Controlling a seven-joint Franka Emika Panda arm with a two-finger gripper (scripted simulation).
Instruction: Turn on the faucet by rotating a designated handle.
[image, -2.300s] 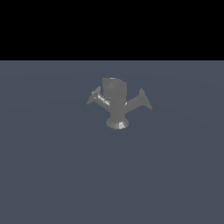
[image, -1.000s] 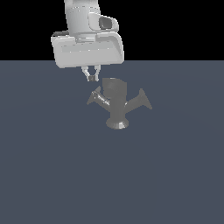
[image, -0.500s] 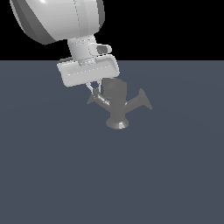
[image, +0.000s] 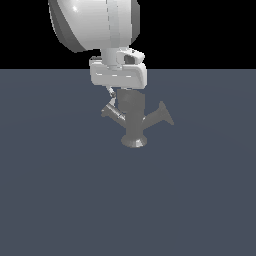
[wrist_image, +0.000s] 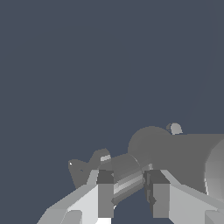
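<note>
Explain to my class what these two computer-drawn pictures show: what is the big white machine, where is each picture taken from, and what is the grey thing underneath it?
These are simulator renders of one robot arm, the large white body coming down from above. One picture is from a camera off the arm; the other is from a camera on its wrist, looking along the gripper.

On the flat blue-grey floor stands a small grey faucet with a flared base, a thick spout and two slanting side arms.

In the wrist view the two jaws stand either side of the handle, the arm with the shiny, streaked stem and jagged end. They look open around it; whether they touch it cannot be told. The other side arm is plain grey and is left alone.
</note>
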